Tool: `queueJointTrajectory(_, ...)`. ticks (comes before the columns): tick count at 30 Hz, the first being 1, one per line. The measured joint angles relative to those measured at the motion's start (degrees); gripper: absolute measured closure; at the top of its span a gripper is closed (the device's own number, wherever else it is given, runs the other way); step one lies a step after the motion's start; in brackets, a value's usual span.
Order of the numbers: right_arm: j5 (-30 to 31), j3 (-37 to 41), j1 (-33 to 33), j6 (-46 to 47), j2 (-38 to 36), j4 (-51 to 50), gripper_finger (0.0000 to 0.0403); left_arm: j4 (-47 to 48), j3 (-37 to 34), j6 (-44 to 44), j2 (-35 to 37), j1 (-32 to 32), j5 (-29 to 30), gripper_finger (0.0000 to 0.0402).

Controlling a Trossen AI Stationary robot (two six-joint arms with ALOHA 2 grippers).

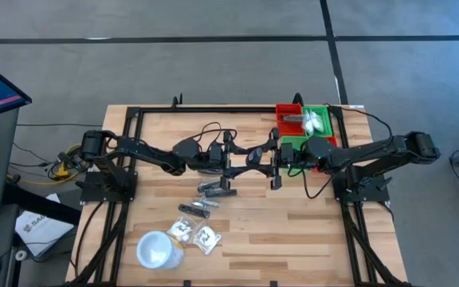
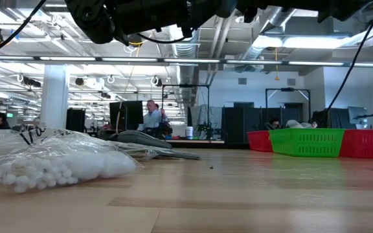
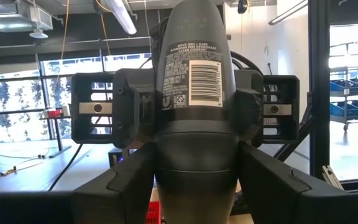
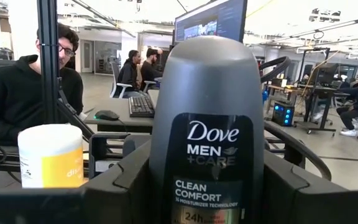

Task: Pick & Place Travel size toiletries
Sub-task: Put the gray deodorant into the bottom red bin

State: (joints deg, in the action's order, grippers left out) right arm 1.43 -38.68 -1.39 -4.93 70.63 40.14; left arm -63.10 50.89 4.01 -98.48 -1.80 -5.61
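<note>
A dark grey Dove tube (image 3: 194, 93) stands upright in mid-air over the table's middle (image 1: 255, 153), back label toward my left wrist camera, front label (image 4: 211, 155) toward the right one. My left gripper (image 1: 241, 155) and my right gripper (image 1: 273, 157) meet at the tube from opposite sides, the right one shut on it, the left one opening. More dark tubes (image 1: 216, 189) (image 1: 196, 210) and clear sachets (image 1: 183, 229) (image 1: 207, 237) lie flat on the table's near left part. The low view shows a sachet of white beads (image 2: 50, 165). My left gripper has the tube's wider lower part (image 3: 194, 165) between its two fingers (image 3: 129, 174), coming level from the table's left. The tube stands upright, clear of the table. My right gripper pinches the tube's two sides at label height (image 3: 166, 112) between its fingers (image 4: 126, 186). It comes level from the table's right, opposite my left gripper.
A green bin (image 1: 319, 131) with white items and a red bin (image 1: 287, 112) with a grey item stand at the far right. A white round cup (image 1: 158, 249) stands near the front left. People sit at desks beyond the table (image 4: 17, 93).
</note>
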Motion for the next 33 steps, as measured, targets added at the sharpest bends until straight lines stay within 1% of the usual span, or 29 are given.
queueJointTrajectory(5,0.0,0.0,0.0,-0.1,0.0,-0.1,0.0214,0.2,0.0,0.0,0.0,0.0,0.0,0.0201)
queueJointTrajectory(13,0.1,0.0,0.0,-0.2,-0.6,-1.9,0.0214,1.3,-1.0,0.1,0.9,-0.2,-0.2,0.0180)
queueJointTrajectory(16,0.2,0.0,0.0,-0.3,-1.7,-3.6,0.0214,1.8,-3.5,0.2,2.9,-0.4,-0.4,0.0178)
queueJointTrajectory(20,1.0,-0.1,0.1,-0.8,-3.6,-7.3,0.0214,1.5,-8.3,0.1,8.0,-0.5,0.6,0.0177)
queueJointTrajectory(22,2.3,-0.1,0.1,-0.8,-4.8,-9.7,0.0214,1.9,-11.5,0.1,11.4,-0.5,2.4,0.0176)
queueJointTrajectory(26,6.5,-0.1,0.0,0.6,-7.6,-16.1,0.0214,1.8,-16.6,0.0,16.5,-0.5,2.9,0.0176)
queueJointTrajectory(28,8.6,0.0,0.1,1.8,-9.4,-20.1,0.0214,1.7,-18.8,-0.1,18.6,-0.1,4.2,0.0176)
queueJointTrajectory(33,15.6,0.0,-0.1,5.0,-13.6,-30.8,0.0214,1.9,-22.6,-0.4,20.9,0.9,7.6,0.0176)
